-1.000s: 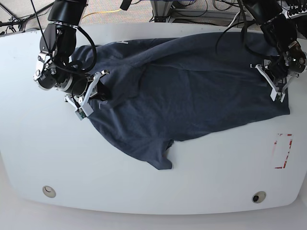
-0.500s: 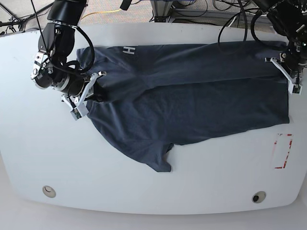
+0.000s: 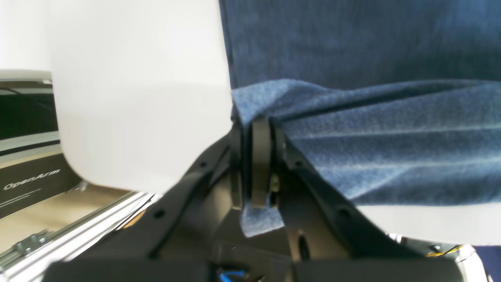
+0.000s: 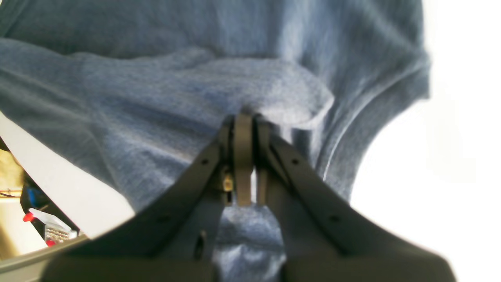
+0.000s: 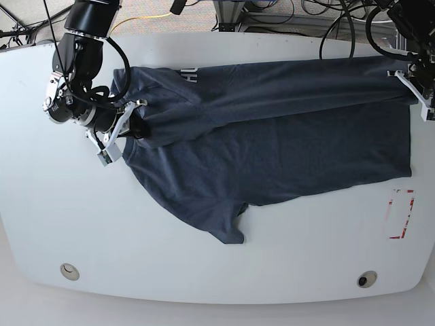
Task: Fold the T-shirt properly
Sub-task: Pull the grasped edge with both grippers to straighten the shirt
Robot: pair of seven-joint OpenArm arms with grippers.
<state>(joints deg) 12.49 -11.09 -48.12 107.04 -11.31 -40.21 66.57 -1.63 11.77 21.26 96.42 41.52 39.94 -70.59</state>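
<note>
Navy heathered cotton, the T-shirt (image 5: 272,136) lies spread across the white surface (image 5: 204,272), white lettering near its collar. The left claw (image 5: 416,92) and right claw (image 5: 122,129) each pinch its fabric, stretching one fold taut.

The dark navy heathered T-shirt (image 5: 272,142) lies spread across the table, its far edge folded into a taut band, one sleeve pointing near.

Even, bright light from overhead; the white worktop (image 5: 204,265) blows out to glare in both wrist views (right side especially). Shadows are soft. The right pincer (image 4: 243,129) looks blurred, perhaps from closeness.
</note>
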